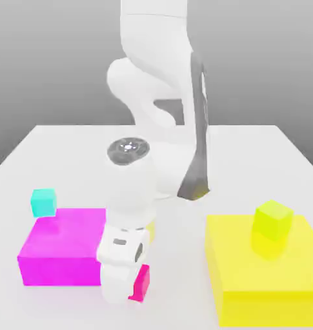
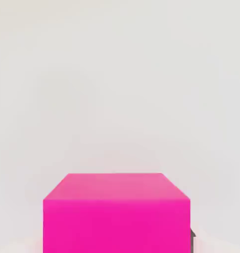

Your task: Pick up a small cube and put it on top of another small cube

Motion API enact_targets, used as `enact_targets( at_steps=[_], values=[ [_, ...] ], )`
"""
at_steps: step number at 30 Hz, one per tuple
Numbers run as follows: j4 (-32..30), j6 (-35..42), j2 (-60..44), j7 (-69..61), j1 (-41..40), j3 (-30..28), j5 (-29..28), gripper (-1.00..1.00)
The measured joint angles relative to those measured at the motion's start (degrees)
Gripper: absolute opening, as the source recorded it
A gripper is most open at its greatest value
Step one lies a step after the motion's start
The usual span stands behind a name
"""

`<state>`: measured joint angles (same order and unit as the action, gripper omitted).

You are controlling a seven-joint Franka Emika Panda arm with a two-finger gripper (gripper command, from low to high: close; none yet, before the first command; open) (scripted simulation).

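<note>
Magenta-pink small cube [image 1: 141,283] is held tilted above the white table [image 1: 249,148] just beside the large magenta block [image 1: 62,248], gripper [image 1: 123,290] closed on it. You'll want a straight vertical lift, clearing that block, before heading toward the small cyan cube [image 1: 43,202].

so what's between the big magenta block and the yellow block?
In the exterior view: the gripper and the small pink cube beside the magenta block; then bare table to the yellow block.
</note>
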<state>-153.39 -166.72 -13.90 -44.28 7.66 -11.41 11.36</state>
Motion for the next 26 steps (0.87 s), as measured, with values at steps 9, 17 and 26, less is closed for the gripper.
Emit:
enact_targets(
  at_steps=[9,17,26],
  values=[
    [-0.2,15.5,16.0,15.4,12.6,3.0,-8.7,-1.00],
    [2.0,30.1,28.6,29.3,21.8,14.0,-9.3,-1.00],
    [-0.4,22.3,23.1,32.2,23.4,16.7,-9.7,1.00]
  ],
)
